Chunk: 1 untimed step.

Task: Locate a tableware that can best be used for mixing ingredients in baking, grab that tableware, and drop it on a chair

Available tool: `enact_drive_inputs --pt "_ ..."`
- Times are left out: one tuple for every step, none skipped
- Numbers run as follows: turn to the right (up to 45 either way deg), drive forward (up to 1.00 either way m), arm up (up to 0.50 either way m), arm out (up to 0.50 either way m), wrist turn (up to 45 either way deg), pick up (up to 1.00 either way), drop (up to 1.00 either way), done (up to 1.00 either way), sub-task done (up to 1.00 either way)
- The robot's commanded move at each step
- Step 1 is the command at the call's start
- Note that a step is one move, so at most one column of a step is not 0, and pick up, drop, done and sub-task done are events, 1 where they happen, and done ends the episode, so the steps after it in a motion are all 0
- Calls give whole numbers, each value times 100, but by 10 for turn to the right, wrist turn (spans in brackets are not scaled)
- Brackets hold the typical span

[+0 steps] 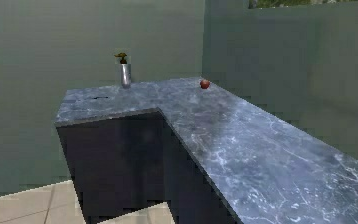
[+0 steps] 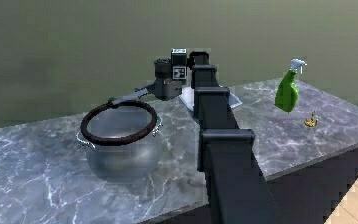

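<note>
In the arm side view the dark arm bar (image 2: 219, 140) reaches out over a grey marbled counter (image 2: 37, 175). At its far end are the two white marker squares, with the gripper (image 2: 149, 92) to their left. A pale, shallow bowl-like thing (image 2: 189, 97) lies on the counter right behind the gripper's body, mostly hidden by the arm. Just below the gripper stands a large metal pot (image 2: 120, 140) with a dark rim. I cannot tell whether the gripper holds anything.
A green spray bottle (image 2: 290, 86) and a small gold item (image 2: 310, 122) stand toward the arm side view's right. In the forward view an L-shaped marbled counter (image 1: 237, 135) carries a small vase with a plant (image 1: 124, 70) and a red round thing (image 1: 204, 84). Walls stand behind.
</note>
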Motion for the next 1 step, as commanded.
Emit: enact_drive_inputs --pt "0 0 0 0 450 0 0 0 0"
